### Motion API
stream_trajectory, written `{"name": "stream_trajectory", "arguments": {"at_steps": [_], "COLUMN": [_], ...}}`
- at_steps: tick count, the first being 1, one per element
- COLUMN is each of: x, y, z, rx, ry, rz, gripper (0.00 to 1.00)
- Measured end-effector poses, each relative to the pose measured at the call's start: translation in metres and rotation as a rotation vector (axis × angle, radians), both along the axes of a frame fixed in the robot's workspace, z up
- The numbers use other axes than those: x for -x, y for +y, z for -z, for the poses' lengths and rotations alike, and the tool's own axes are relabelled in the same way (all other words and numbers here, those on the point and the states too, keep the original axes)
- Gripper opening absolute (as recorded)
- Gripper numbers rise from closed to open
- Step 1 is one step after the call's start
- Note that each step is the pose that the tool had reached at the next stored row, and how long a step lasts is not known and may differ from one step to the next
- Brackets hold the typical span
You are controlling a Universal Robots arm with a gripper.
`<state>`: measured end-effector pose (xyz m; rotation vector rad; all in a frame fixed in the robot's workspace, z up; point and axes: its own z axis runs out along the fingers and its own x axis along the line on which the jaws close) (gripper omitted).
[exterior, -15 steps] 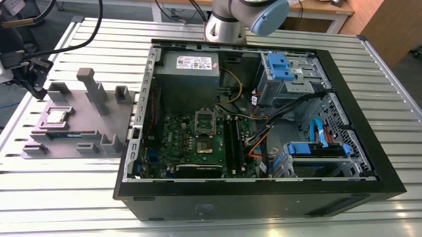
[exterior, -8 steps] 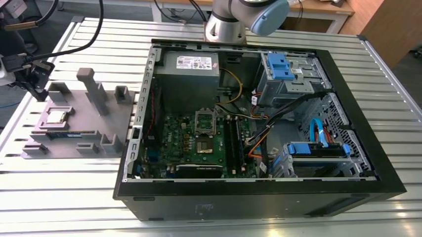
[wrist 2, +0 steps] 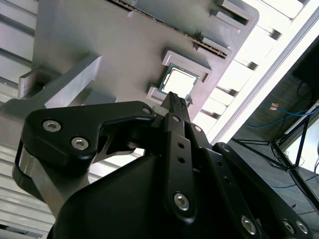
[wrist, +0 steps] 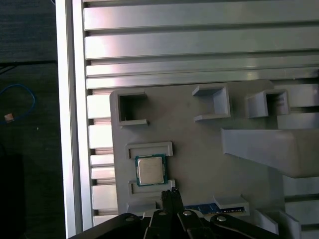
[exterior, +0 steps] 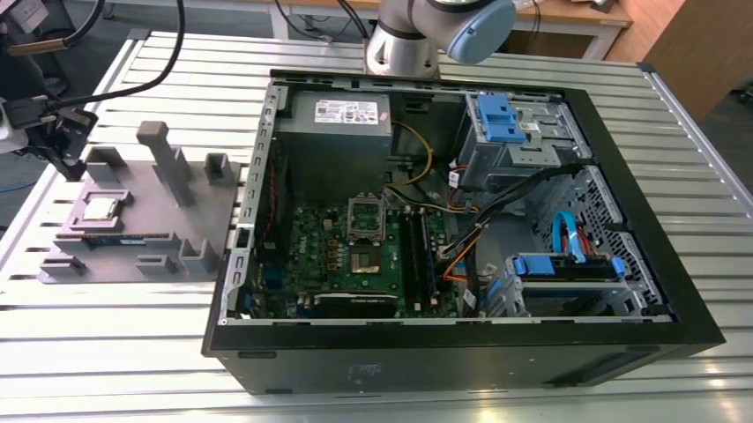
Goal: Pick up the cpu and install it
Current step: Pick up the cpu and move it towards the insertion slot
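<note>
Here the gripper (wrist: 169, 193) hangs over the gray holder tray (wrist: 199, 149), its fingertips pressed together with nothing between them. The cpu (wrist: 150, 170) lies flat in a square pocket of that tray, near the tips. A memory stick (wrist: 209, 208) lies on the same tray. The open computer case (exterior: 471, 352) stands beside the tray, on the exterior view's right.

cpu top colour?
Shiny silver with a thin green rim; the cpu shows best in the first wrist view.

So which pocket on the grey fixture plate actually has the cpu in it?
The bracketed pocket closest to the gripper: the silver cpu lies flat in it. The three open-sided pockets beyond look empty.
</note>
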<state>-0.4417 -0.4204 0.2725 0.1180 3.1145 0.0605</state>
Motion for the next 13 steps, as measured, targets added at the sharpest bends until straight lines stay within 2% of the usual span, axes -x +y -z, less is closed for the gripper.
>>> {"name": "stream_trajectory", "arguments": {"at_steps": [13], "x": [0.0033], "y": [0.0], "z": [0.019], "rx": [0.0002], "ry": [0.0003], "rz": [0.0], "gripper": [0.11]}}
